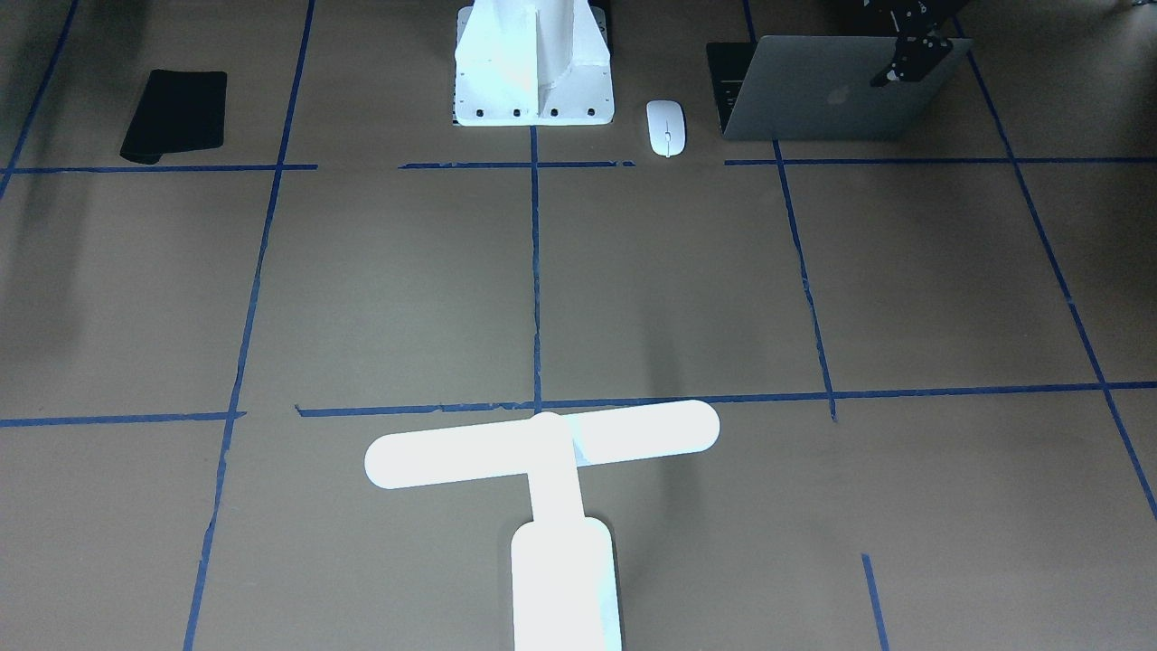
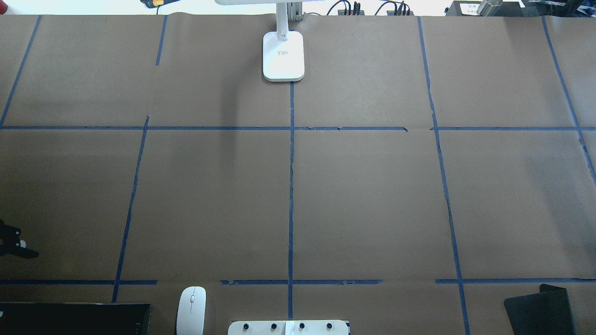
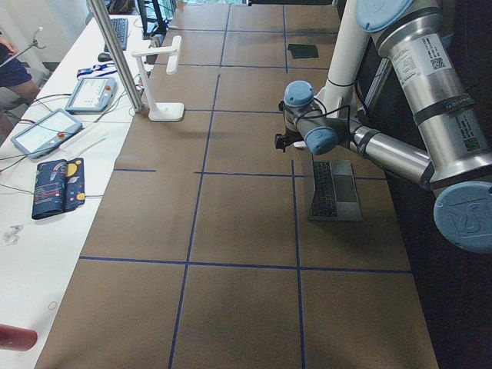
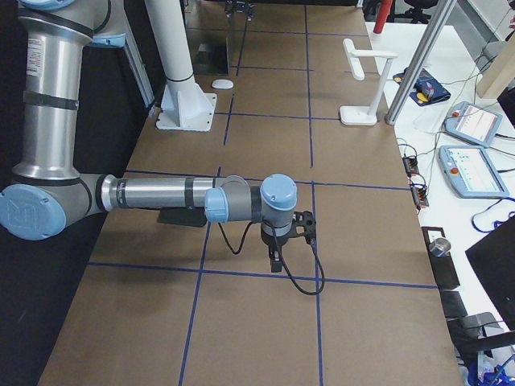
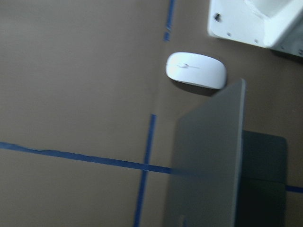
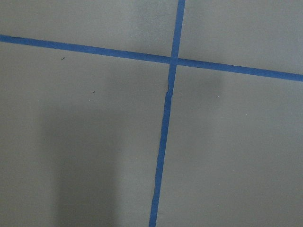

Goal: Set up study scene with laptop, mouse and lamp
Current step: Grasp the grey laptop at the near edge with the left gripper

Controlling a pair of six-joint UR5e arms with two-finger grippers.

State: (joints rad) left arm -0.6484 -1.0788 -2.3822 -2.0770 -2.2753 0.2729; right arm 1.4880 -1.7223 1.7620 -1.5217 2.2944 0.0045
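The grey laptop [image 1: 813, 95] stands open at the robot's left near corner, its lid with the apple logo facing away from the robot. It also shows in the left wrist view [image 5: 208, 156] and the exterior left view [image 3: 334, 192]. My left gripper [image 1: 908, 63] hangs at the lid's top corner; it is open. The white mouse [image 1: 666, 127] lies between the laptop and the pedestal, and also shows in the left wrist view [image 5: 195, 70]. The glowing white lamp [image 1: 542, 448] stands at the far middle edge. My right gripper [image 4: 273, 251] hovers over bare table; it is open.
The white angular pedestal [image 1: 533, 72] with bolt holes stands at the robot's base. A flat black mat [image 1: 174, 115] lies at the robot's right near corner. Blue tape lines [image 2: 291, 186] divide the brown table. Tablets and cables lie on the white bench [image 4: 467, 145] beyond the lamp.
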